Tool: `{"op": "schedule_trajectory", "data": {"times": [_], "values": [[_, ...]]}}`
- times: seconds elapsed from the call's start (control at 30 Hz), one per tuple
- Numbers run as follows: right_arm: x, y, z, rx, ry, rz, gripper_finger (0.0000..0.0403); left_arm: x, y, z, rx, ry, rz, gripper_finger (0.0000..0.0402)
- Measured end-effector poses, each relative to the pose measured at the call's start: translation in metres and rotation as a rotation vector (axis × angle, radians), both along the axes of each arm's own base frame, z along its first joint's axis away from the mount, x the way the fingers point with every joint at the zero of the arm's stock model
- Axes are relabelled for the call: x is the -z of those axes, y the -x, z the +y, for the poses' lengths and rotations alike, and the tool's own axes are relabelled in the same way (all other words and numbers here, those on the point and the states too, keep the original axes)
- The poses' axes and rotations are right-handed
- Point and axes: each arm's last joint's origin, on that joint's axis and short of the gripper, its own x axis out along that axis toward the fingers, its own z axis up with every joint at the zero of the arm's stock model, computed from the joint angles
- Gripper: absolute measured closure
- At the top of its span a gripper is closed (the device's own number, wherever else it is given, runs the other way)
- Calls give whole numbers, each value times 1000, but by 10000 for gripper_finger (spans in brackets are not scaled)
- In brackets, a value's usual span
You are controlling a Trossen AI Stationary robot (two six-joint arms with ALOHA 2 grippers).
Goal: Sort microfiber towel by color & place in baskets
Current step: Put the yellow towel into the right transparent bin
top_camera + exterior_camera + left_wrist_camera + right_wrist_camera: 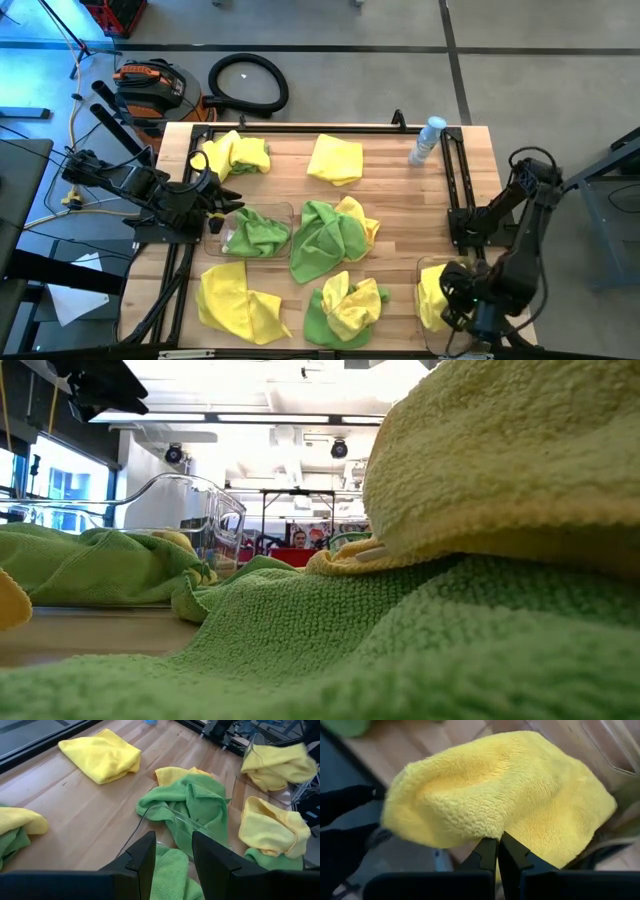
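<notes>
A: What do you see from your station, starting with the towels?

B: I take the clear bin with the green towel as my landmark; it stands just beside the left end effector. In this left basket the green cloth lies crumpled, so I cannot give it a long axis. Touching the far side of this basket from the arm there is a green towel with a yellow one, and this heap runs longest toward the near edge of the counter. A folded yellow towel lies flat beyond the basket, toward the water bottle.

A: And the end effectors?

B: The left one is released; its fingers stand apart above the basket rim. The right end effector is clenched on a yellow towel, well apart from my landmark, over the second basket at the counter's right corner.

A: The surface and room?

B: The counter is of light wooden planks with black metal frames. The floor is grey, with a black hose coiled on it beyond the counter.
</notes>
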Motion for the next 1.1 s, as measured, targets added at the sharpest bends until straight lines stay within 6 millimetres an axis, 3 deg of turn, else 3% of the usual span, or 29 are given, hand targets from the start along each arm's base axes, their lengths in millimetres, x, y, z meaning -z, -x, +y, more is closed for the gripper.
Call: {"op": "schedule_trajectory", "data": {"times": [0.3,0.53,0.67,0.8,1.1], "values": [[81,-2,-22,142,51,84,403,0,0,0,-8,-5,-2,284],[114,0,-26,191,-30,60,402,0,0,0,-8,-6,-2,284],[113,0,-25,210,-46,65,380,0,0,0,-8,-5,-2,284],[99,-3,-20,210,-50,69,337,0,0,0,-12,3,-4,284],[48,-8,-11,191,-15,88,274,0,0,0,-11,2,-4,284]]}}
